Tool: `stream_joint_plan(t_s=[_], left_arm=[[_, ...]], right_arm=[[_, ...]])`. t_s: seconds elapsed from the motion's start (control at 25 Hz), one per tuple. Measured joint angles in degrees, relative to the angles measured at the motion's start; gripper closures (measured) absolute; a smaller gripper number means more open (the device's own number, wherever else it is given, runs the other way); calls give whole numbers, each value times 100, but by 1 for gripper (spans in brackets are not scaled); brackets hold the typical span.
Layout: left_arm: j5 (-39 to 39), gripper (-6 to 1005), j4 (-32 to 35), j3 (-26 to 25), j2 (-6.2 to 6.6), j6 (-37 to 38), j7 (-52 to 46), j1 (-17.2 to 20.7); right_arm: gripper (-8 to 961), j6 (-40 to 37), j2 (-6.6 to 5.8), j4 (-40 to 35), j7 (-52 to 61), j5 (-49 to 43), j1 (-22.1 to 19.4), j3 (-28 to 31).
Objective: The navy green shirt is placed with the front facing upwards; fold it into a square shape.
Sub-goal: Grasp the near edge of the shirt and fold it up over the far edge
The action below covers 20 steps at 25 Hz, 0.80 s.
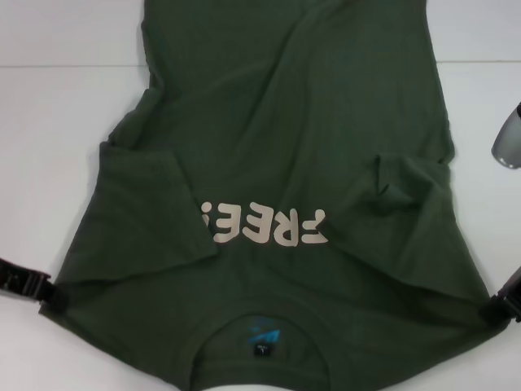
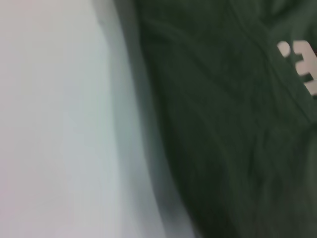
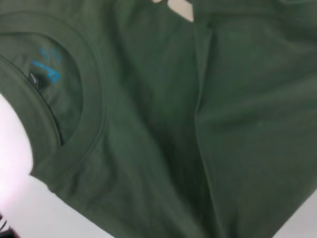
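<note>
The shirt [image 1: 293,163] is laid front-up on the white table [image 1: 65,98], with its collar [image 1: 252,338] nearest the robot and its hem running off the far edge of the head view. The cream lettering [image 1: 264,224] is read upside down from the head camera, and the neck label [image 1: 262,340] is seen inside the collar. Both sleeves are already turned inward over the chest: the left sleeve flap [image 1: 151,204] lies at the end of the lettering, and the right sleeve flap [image 1: 415,220] lies creased beside its start.

The left gripper [image 1: 41,289] is set at the shirt's near left corner, at the shoulder, and the right gripper [image 1: 501,305] at the near right corner. Cloth appears to be pinched by each, with the fingers closed on it; the wrist views show only cloth and table.

The step in hand is judged to be the lengthwise fold, with the shoulder corners taken up. For the next move, both corners would need to be lifted together and carried evenly toward the hem, so that the sleeve flaps are kept tucked and the edges are kept square.
</note>
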Motion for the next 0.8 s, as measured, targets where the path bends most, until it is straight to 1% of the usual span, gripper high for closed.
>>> stream_joint_plan(t_s=[0.2, 0.48, 0.68, 0.8], left_arm=[[164, 957, 45, 27, 1, 305, 123, 3], [321, 956, 150, 38, 1, 666, 235, -6], [369, 957, 110, 53, -12, 694, 238, -64], [355, 957, 99, 41, 1, 725, 240, -117]], right_arm=[[918, -225, -2, -382, 177, 90, -172, -280], [915, -301, -23, -518, 385, 80, -276, -651], [913, -308, -36, -519, 377, 90, -279, -643], [912, -308, -62, -522, 298, 87, -237, -486]])
